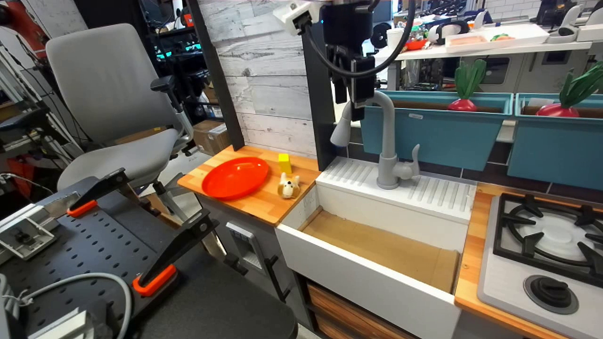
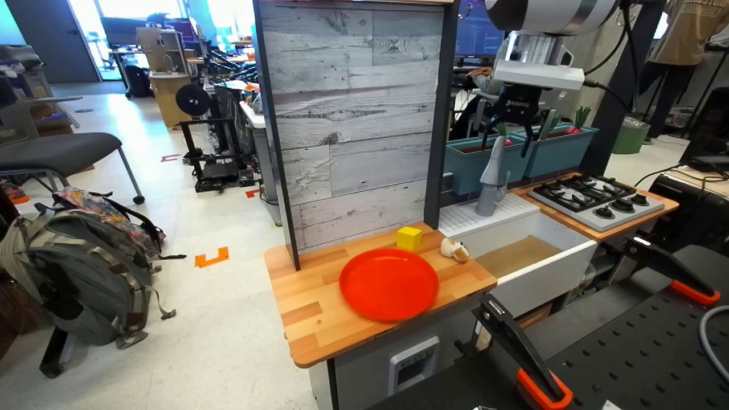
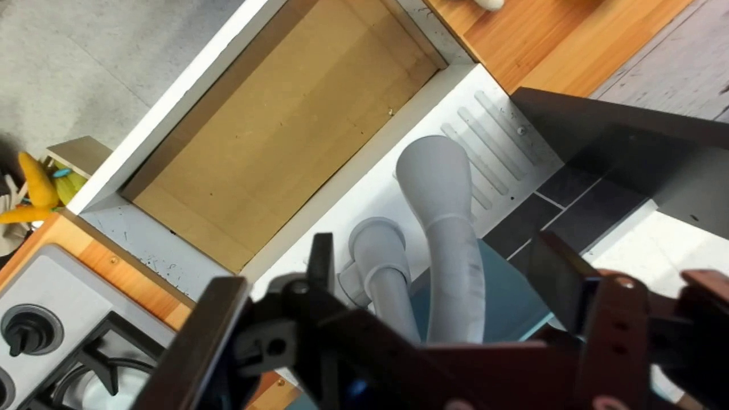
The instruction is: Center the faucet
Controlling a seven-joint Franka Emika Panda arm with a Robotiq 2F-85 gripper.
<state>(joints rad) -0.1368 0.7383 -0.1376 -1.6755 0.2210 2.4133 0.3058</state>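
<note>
Pincer (image 2: 504,150) spread, faucet (image 1: 388,132) partly hidden

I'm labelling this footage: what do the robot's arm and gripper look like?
The arm is white and rounded with a grey band; the gripper is black, with pale lettering and angular fingers. A black cable loops from a white bar.

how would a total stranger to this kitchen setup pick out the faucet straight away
Find the white sink set between a wooden counter holding a red plate and a stove. On the ribbed white ledge along its back stands the faucet. Its tall grey arched neck and side lever set it apart from the boxy teal planters behind it.
</note>
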